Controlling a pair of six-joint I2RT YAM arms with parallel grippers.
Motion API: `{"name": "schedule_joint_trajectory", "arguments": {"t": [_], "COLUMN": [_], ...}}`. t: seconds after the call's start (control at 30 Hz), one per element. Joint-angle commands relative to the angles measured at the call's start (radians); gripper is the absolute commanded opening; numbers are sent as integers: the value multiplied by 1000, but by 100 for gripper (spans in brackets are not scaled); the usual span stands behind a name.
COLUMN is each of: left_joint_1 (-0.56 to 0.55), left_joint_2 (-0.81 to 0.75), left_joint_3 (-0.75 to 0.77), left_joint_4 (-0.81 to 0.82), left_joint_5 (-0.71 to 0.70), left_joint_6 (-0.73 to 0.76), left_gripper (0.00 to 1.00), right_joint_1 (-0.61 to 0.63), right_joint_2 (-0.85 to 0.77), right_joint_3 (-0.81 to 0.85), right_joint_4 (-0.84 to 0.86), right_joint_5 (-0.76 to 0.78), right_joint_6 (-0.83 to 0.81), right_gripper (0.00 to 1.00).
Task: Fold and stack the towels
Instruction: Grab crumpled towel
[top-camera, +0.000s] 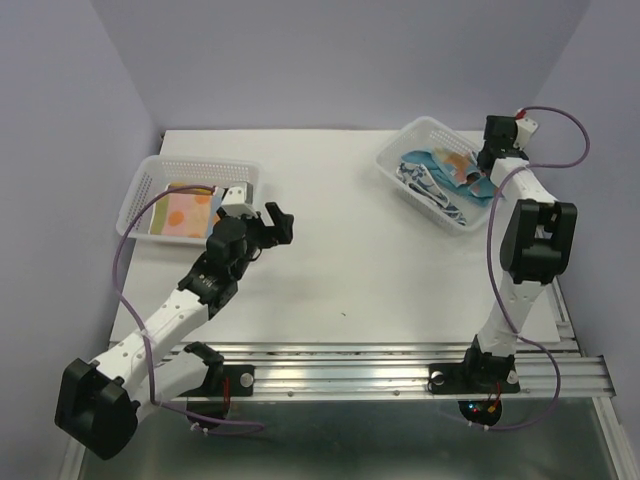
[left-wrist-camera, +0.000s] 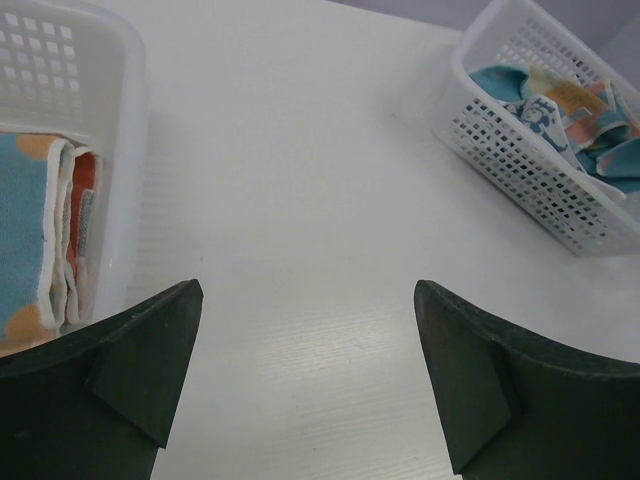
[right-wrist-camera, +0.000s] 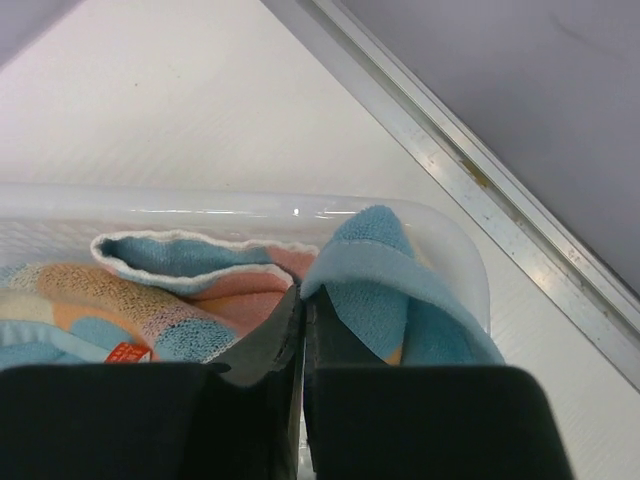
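Loose towels (top-camera: 435, 175) lie crumpled in the white basket (top-camera: 420, 130) at the back right. My right gripper (top-camera: 478, 165) reaches down into that basket. In the right wrist view its jaws (right-wrist-camera: 303, 292) are pressed together at the edge of a teal towel (right-wrist-camera: 370, 290), which drapes over the right finger. A pastel towel with a white edge (right-wrist-camera: 150, 300) lies just left of it. A folded pastel towel with orange dots (top-camera: 185, 212) rests in the left basket (top-camera: 150, 185). My left gripper (top-camera: 272, 222) hovers open over the bare table beside that basket, holding nothing.
The left basket wall (left-wrist-camera: 120, 150) stands close to my left gripper's (left-wrist-camera: 308, 300) left finger, with the folded towel (left-wrist-camera: 30, 230) inside it. The right basket (left-wrist-camera: 530, 170) sits across the table. A metal rail (right-wrist-camera: 480, 190) runs along the table edge beside the right basket (right-wrist-camera: 200, 205).
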Motion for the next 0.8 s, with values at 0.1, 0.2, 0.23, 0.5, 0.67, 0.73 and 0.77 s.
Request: {"name": "schedule_joint_trajectory", "arguments": {"t": [0.1, 0.2, 0.23, 0.5, 0.67, 0.73, 0.77], "left_joint_1": [-5, -5, -5, -5, -5, -3, -5], "left_joint_2": [-47, -59, -66, -175, -281, -316, -327], "left_joint_3": [-17, -17, -17, -38, -51, -54, -54], "left_joint_4": [37, 33, 25, -18, -72, -87, -107], "left_joint_5": [0, 16, 32, 79, 65, 51, 46], "left_joint_6": [-16, -29, -36, -88, -128, -147, -153], "left_gripper": [99, 99, 99, 99, 99, 99, 99], "right_joint_1": [-5, -3, 1, 142, 284, 311, 324], "right_joint_2": [-268, -395, -420, -627, -664, -650, -624], "right_joint_3": [-143, -177, -180, -124, 22, 120, 160], "right_joint_4": [197, 192, 180, 109, 83, 66, 57], "right_joint_5": [-129, -222, -274, -393, -484, -553, -620], "right_joint_6": [-78, -86, -83, -118, -132, -116, -113], "right_gripper": [1, 1, 1, 1, 1, 1, 1]}}
